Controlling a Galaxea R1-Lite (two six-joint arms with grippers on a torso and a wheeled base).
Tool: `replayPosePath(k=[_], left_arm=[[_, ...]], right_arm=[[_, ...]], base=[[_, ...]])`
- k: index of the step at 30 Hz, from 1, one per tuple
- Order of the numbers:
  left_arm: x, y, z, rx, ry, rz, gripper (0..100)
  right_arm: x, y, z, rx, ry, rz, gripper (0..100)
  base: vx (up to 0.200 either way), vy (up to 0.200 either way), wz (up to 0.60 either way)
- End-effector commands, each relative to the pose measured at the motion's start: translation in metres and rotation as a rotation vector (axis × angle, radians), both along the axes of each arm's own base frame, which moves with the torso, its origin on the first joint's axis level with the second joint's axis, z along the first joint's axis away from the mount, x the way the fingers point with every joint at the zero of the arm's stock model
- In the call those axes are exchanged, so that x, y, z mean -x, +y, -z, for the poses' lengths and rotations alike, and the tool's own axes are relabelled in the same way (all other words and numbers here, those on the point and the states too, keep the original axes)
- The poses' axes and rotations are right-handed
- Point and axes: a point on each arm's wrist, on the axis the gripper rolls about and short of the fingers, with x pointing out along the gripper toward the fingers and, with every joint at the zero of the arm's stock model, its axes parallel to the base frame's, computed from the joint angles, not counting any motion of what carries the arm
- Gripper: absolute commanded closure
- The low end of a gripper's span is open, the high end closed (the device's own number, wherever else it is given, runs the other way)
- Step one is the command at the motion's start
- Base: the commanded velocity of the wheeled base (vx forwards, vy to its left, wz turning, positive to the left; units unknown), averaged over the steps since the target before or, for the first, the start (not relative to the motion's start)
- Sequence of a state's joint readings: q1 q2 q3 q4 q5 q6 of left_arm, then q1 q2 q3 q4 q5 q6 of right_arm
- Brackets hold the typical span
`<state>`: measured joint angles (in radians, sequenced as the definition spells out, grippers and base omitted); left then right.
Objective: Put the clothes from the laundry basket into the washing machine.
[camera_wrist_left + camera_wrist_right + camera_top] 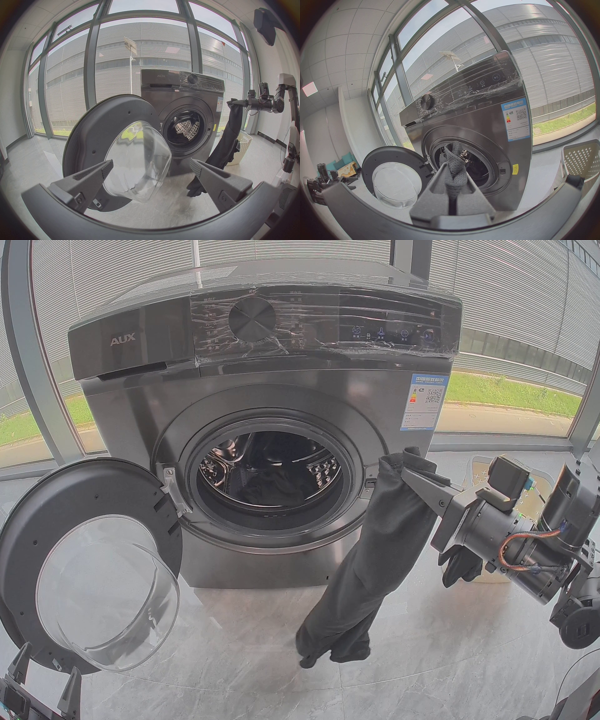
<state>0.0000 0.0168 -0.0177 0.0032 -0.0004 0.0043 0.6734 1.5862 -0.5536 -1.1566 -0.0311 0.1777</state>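
Note:
The grey washing machine (262,365) stands ahead, its round door (87,565) swung open to the left and its drum (270,476) showing dark cloth inside. My right gripper (409,476) is shut on the top of a long dark grey garment (375,559), right of the drum opening; the cloth hangs to the floor. The right wrist view shows the fabric (453,175) pinched between the closed fingers. My left gripper (150,176) is open and empty, low at the left near the door (106,137). The white laundry basket (239,150) sits right of the machine.
Glass walls stand behind and beside the machine. The polished tile floor (219,640) in front is open. The basket (579,162) is close to my right arm, and the open door takes up the space at the left.

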Motion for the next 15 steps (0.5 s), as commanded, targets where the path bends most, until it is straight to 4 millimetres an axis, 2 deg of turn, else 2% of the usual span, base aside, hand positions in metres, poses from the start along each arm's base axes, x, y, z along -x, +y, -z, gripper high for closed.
replayPosePath(k=[1, 11, 13, 14, 15], left_arm=[[0.0, 0.0, 0.005, 0.009, 0.001, 0.004, 0], [0.0, 0.0, 0.004, 0.001, -0.008, 0.02, 0], [0.011, -0.003, -0.058, 0.052, -0.211, 0.101, 0], [0.011, -0.003, -0.069, 0.058, -0.227, 0.115, 0], [0.01, -0.004, -0.095, 0.062, -0.247, 0.156, 0]], right_arm=[[-0.006, 0.01, 0.0, -0.002, 0.001, 0.001, 100], [-0.007, 0.026, -0.002, -0.017, 0.0, 0.025, 100], [-0.01, 0.038, -0.008, -0.04, -0.013, 0.008, 100], [-0.011, 0.039, -0.007, -0.042, -0.013, 0.007, 100], [-0.011, 0.046, -0.009, -0.056, -0.02, -0.019, 100]], base=[[0.0, 0.0, 0.0], [0.0, 0.0, 0.0], [0.0, 0.0, 0.0], [0.0, 0.0, 0.0], [0.0, 0.0, 0.0]])
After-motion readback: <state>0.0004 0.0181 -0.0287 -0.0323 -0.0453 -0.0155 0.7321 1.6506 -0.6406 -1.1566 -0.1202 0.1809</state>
